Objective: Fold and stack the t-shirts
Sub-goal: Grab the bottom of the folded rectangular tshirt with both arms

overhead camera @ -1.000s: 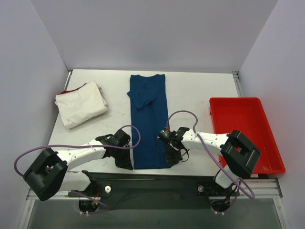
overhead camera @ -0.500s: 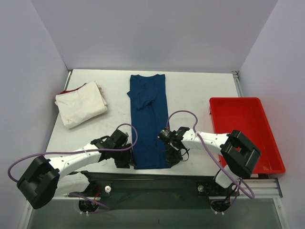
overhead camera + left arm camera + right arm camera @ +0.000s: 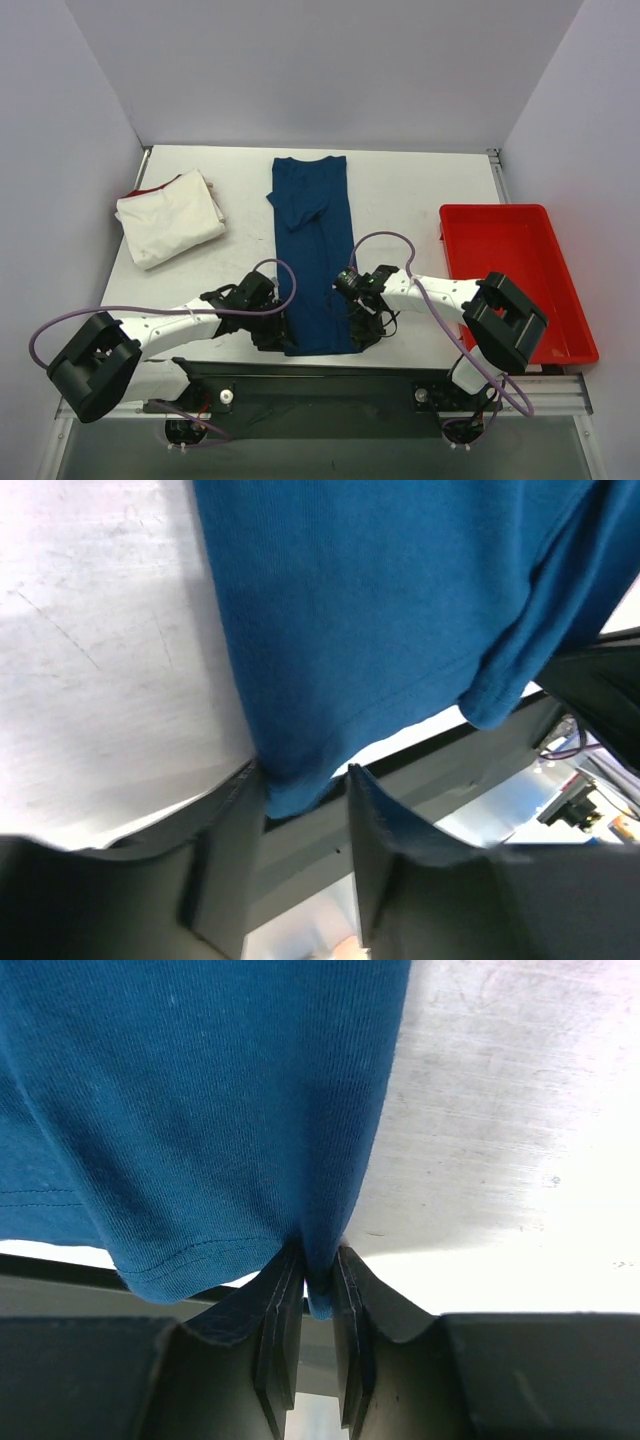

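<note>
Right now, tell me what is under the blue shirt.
The white table shows all round the blue shirt, whose near hem reaches the table's near edge. Nothing pokes out from below. Whatever lies beneath the cloth itself is covered.

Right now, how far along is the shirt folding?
Done: the cream-white t-shirt lies folded on the left side of the table. In hand: the blue t-shirt is a long narrow strip; the right pincer pinches one near corner, and the left pincer stands open around the other. Left: folding that strip shorter and stacking the two shirts, which lie apart.
</note>
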